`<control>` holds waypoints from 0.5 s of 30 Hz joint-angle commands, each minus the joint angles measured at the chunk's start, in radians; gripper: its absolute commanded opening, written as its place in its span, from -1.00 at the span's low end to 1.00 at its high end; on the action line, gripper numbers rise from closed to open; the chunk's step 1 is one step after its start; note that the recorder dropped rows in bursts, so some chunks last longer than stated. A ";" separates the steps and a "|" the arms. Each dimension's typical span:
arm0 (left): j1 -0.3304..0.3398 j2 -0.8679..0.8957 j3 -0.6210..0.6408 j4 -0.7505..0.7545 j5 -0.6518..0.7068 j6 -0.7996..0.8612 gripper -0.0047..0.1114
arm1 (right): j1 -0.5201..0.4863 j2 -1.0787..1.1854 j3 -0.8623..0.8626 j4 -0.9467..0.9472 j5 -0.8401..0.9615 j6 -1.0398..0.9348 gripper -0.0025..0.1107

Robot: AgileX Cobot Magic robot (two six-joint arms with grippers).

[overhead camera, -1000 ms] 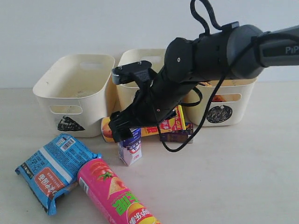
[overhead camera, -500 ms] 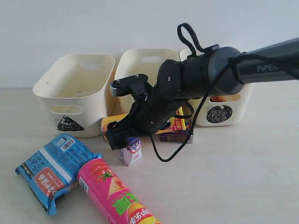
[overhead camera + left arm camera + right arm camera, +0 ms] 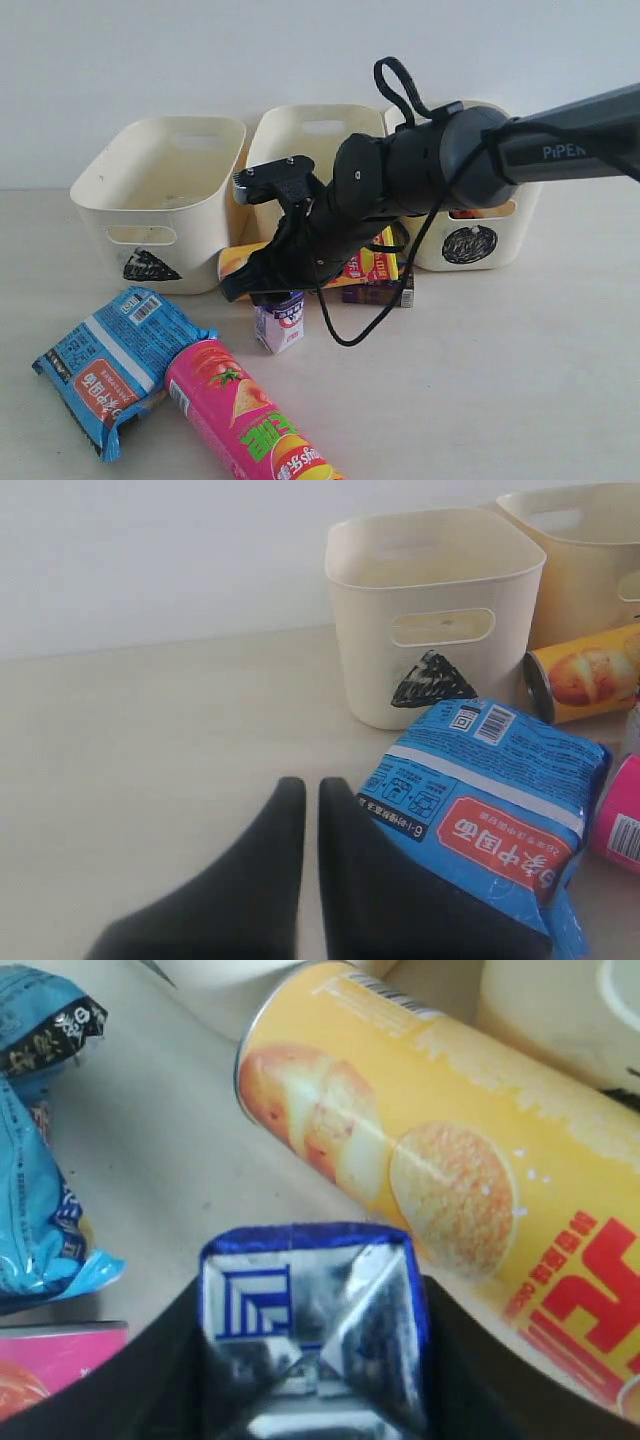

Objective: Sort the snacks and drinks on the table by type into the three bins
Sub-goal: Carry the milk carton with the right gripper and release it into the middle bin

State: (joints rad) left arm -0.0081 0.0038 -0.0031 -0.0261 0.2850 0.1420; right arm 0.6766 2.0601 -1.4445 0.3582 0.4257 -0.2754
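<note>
The purple and white carton with a blue top stands upright on the table. My right gripper has come down over it, its two black fingers against both sides in the right wrist view. Just behind lies the yellow tube, and the dark brown carton sits under my arm. Front left lie the blue packet and the pink tube. My left gripper hovers shut and empty beside the blue packet; the exterior view does not show it.
Three cream bins stand in a row at the back: the triangle bin, the middle bin and the circle bin, with something orange showing through its handle cutout. My right arm crosses in front of the middle bin.
My right gripper has dropped from above the purple and white carton down around its top. The carton, tubes and packet have stayed where they were.
</note>
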 commanded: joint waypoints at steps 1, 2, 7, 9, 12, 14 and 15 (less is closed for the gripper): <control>-0.001 -0.004 0.003 -0.002 0.000 -0.007 -0.84 | -0.002 -0.051 -0.004 -0.009 0.031 -0.001 -0.96; -0.001 -0.004 0.003 -0.002 0.000 -0.007 -0.84 | -0.002 -0.084 -0.004 -0.015 0.031 -0.003 -0.96; -0.001 -0.004 0.003 -0.002 0.000 -0.007 -0.84 | -0.002 -0.211 -0.004 -0.034 0.017 -0.015 -0.96; -0.001 -0.004 0.003 -0.002 0.000 -0.007 -0.84 | -0.002 -0.284 -0.004 -0.034 -0.017 -0.039 -0.96; -0.001 -0.004 0.003 -0.002 0.000 -0.007 -0.84 | -0.002 -0.345 -0.004 -0.043 -0.067 -0.070 -0.96; -0.001 -0.004 0.003 -0.002 0.000 -0.007 -0.84 | -0.006 -0.402 -0.004 -0.057 -0.177 -0.121 -0.96; -0.001 -0.004 0.003 -0.002 0.000 -0.007 -0.84 | -0.009 -0.412 -0.004 -0.062 -0.224 -0.139 -0.96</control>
State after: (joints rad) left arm -0.0081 0.0038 -0.0031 -0.0261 0.2850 0.1420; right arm 0.6766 1.6837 -1.4429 0.3099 0.3125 -0.3737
